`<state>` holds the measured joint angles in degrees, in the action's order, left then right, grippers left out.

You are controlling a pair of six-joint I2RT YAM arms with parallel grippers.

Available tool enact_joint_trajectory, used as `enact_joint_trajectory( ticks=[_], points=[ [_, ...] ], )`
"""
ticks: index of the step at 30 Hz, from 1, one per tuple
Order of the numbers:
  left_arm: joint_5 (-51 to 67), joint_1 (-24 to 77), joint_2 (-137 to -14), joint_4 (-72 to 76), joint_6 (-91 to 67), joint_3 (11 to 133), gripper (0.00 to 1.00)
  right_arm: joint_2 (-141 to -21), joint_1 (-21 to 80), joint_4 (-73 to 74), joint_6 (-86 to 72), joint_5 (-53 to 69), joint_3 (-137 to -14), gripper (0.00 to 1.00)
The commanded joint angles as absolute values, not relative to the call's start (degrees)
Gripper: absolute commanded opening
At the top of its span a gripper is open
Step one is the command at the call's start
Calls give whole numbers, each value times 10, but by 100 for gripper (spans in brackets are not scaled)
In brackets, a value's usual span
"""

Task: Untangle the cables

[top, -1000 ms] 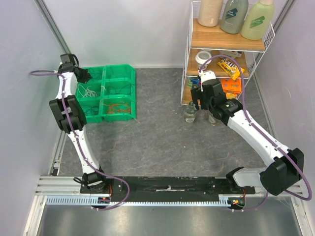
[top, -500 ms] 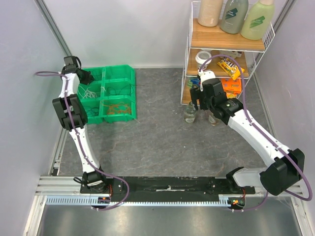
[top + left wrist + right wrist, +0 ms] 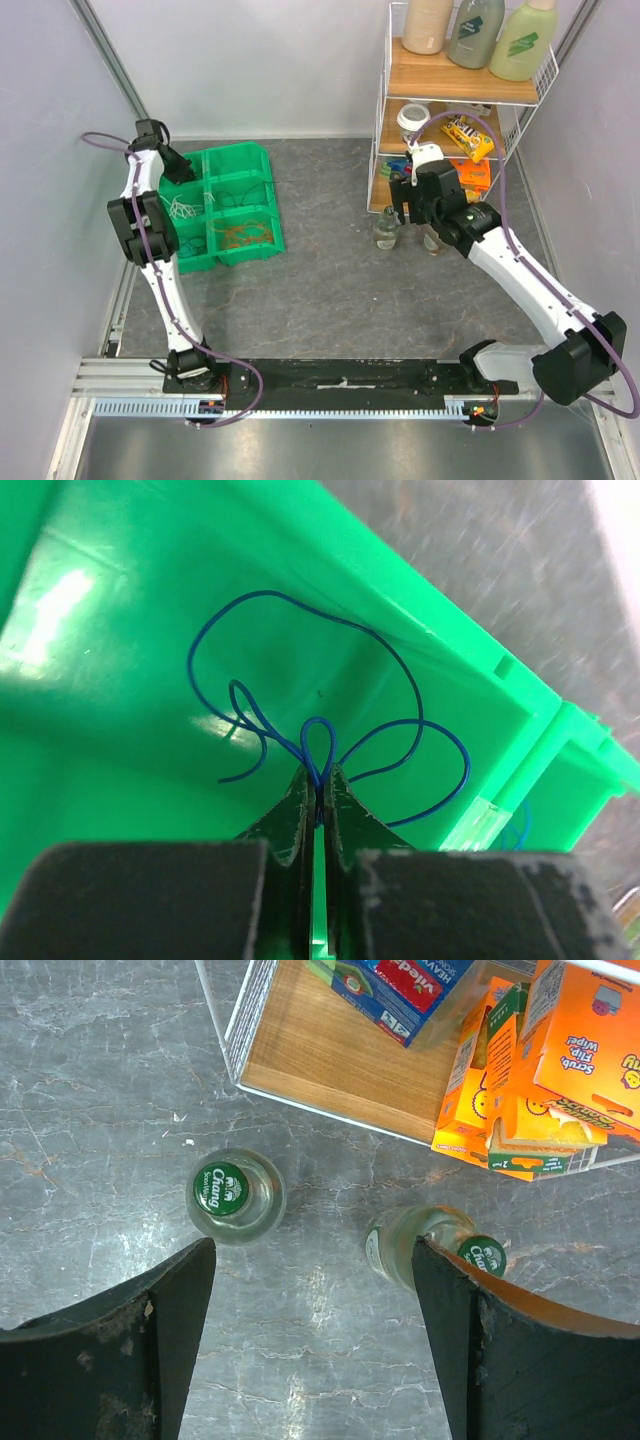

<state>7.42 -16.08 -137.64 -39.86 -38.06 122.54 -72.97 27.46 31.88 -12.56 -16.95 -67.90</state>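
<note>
"Progress?"

"Close in, my left claw [image 3: 318, 805] is pressed together, pinching the blue cable [image 3: 400, 670] where its loops cross. The cable lies inside one compartment of the green bin [image 3: 440, 620]. Beyond it, other compartments hold a white bunch [image 3: 183, 210] and an orange bunch [image 3: 243, 233], one colour in each."

"So it's nearly sorted?"

"I judge so. No mixed tangle shows on the counter [image 3: 330, 290], so what's left is to release this blue strand. Far off, my right claw [image 3: 310, 1260] is spread wide and holds nothing. It hangs over two bottles [image 3: 237, 1195] beside the shelf [image 3: 330, 1070], well apart from the bin."
</note>
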Motion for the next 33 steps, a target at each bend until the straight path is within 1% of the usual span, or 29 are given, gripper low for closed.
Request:
enact_joint_trajectory(
  ticks=[1,7,11,14,19,21,27,33],
  points=[
    [67,-156,-1307,-426,-254,1146,2,-702,273,330,-141,-183,-673,87],
    [113,-148,-1220,-361,-236,1030,1,-693,272,345,-144,-189,-664,87],
    [134,-129,-1167,-317,-221,980,2,-697,273,353,-142,-188,-661,87],
    [125,-117,-1139,-308,-207,950,2,-704,272,360,-139,-186,-663,87],
    [134,-116,-1067,-233,-221,831,2,-727,272,361,-141,-184,-670,87],
    [130,-119,-1059,-230,-221,827,1,-741,272,361,-142,-177,-677,87],
    [164,-137,-1089,-235,-277,917,2,-777,273,363,-132,-169,-694,87],
    [177,-147,-1123,-261,-322,965,2,-778,273,364,-136,-173,-689,87]
  ],
)
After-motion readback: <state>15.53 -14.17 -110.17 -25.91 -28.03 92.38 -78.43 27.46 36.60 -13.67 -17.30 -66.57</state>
